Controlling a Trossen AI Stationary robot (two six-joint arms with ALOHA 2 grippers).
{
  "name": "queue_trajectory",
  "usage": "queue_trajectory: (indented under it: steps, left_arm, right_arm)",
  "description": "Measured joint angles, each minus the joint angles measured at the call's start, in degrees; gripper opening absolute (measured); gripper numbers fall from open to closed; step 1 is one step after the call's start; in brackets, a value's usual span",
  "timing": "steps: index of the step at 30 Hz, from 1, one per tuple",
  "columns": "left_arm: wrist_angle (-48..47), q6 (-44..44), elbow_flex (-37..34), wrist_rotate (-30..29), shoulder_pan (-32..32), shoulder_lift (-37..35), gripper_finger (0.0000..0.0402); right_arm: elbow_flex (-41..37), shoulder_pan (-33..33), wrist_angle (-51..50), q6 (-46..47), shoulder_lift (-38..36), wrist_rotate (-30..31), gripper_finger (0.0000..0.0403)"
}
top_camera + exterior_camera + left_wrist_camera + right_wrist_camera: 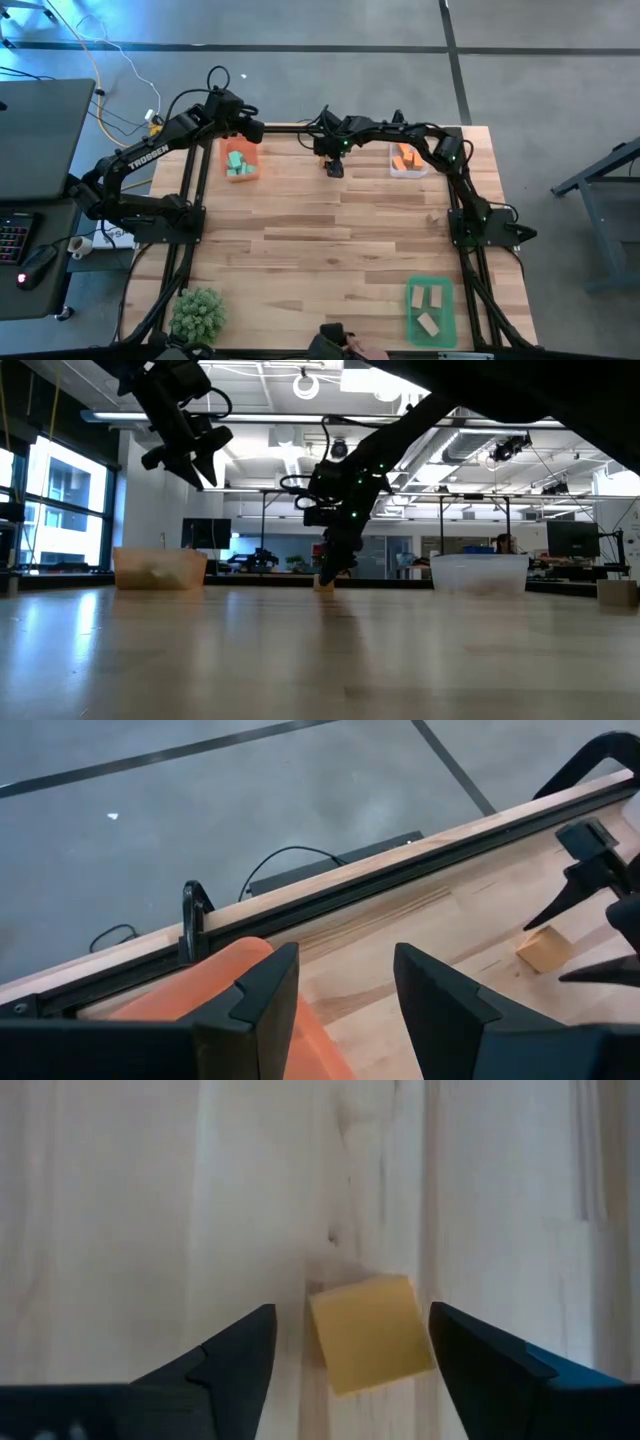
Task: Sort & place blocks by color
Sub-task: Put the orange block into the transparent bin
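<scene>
Right gripper: jaws wide, straddling an orange block on the bare table between the orange tray and clear tray. Block sits skewed and off-centre; closing may twist or push it aside. Left gripper: parted, empty, above orange tray.

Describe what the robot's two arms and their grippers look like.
Both arms are dark, jointed, with black cables looped along them. The left arm bears white TROSSEN lettering; the right arm shows small green lights. The left gripper and right gripper each have two black, wedge-shaped fingers.
</scene>
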Motion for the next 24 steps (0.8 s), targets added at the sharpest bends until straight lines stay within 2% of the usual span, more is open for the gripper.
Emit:
queue_trajectory:
  steps: [3, 10, 17, 24]
  left_arm:
    - [0.0, 0.0, 0.0, 0.0, 0.0, 0.0, 0.0154]
    - [-0.2, 0.0, 0.0, -0.8, 0.0, 0.0, 0.0152]
    - [-0.3, 1.4, 0.0, -0.9, 0.0, 0.0, 0.0154]
    - [-2.2, 2.1, 0.0, -0.9, 0.0, 0.0, 0.0154]
  right_arm:
    - [0.0, 0.2, -0.3, 0.0, 0.0, 1.8, 0.0217]
    - [0.0, 0.2, -0.8, 4.0, -0.1, 4.6, 0.0107]
    - [0.1, 0.5, -6.9, 8.1, -1.4, 6.9, 0.0107]
    - [0.0, 1.5, -14.2, 15.4, -5.8, 8.7, 0.0107]
